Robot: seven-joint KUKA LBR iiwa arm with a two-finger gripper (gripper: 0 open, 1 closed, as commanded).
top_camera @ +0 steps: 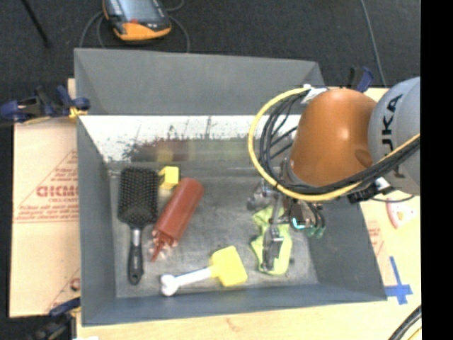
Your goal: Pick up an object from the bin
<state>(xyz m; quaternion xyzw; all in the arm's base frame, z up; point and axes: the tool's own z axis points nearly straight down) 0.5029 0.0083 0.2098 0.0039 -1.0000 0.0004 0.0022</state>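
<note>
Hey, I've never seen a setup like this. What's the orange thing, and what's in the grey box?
One camera looks down into a grey metal bin. The orange dome is a cover on a robot arm reaching in from the right. Its gripper hangs low over a yellow-green thing on the bin's right side; whether it grips it, I cannot tell. Left lie a black hairbrush, a red bottle-like thing and a small yellow block; in front, a yellow-headed tool with a white handle.

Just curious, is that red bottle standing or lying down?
Lying down: the red bottle stretches lengthwise across the floor of the bin, beside the black hairbrush.
</note>
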